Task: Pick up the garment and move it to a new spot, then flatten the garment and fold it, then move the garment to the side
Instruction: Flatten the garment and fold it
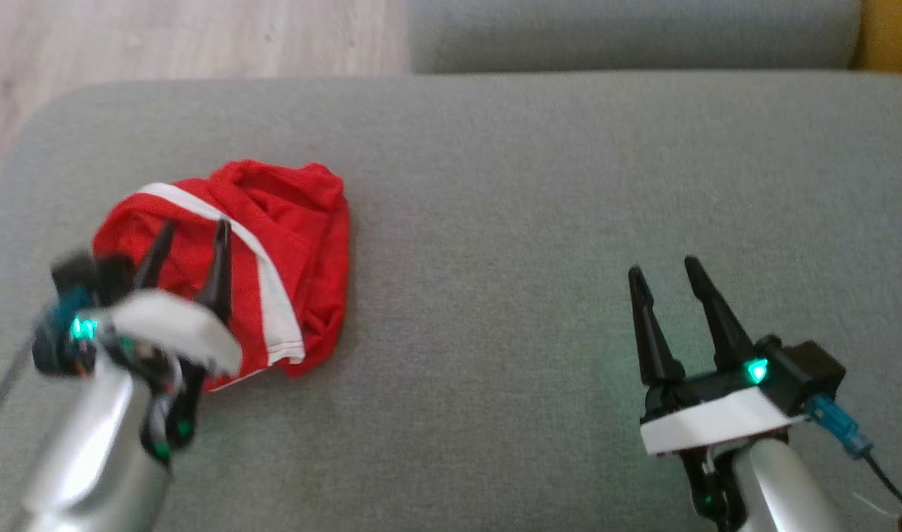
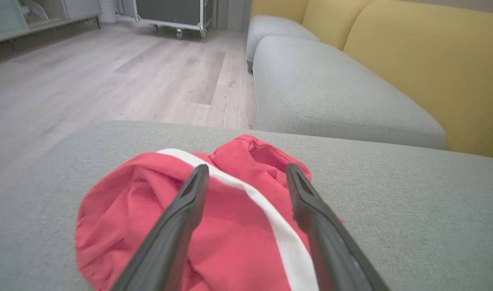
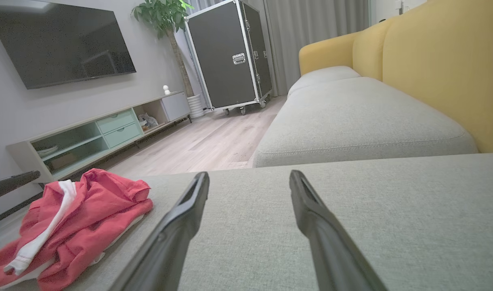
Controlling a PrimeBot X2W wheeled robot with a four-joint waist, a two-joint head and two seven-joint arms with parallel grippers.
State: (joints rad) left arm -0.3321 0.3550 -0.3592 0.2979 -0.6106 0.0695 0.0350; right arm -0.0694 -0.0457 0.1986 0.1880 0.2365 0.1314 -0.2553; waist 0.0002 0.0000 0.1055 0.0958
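A crumpled red garment (image 1: 273, 251) with a white stripe lies on the left part of the grey cushion (image 1: 532, 222). My left gripper (image 1: 194, 230) hovers over its near left side, fingers spread open with nothing between them. In the left wrist view the garment (image 2: 238, 238) lies under and between the fingers of that gripper (image 2: 246, 173). My right gripper (image 1: 663, 267) stands open above bare cushion, far to the garment's right. In the right wrist view the garment (image 3: 80, 214) lies at the lower left, left of the open gripper (image 3: 249, 178).
The cushion's far edge meets wooden floor (image 1: 185, 37) at the upper left and a second grey seat (image 1: 628, 33) behind. A yellow backrest (image 3: 444, 60) runs along the right. A TV cabinet (image 3: 89, 137) and a black wheeled case (image 3: 230, 56) stand across the room.
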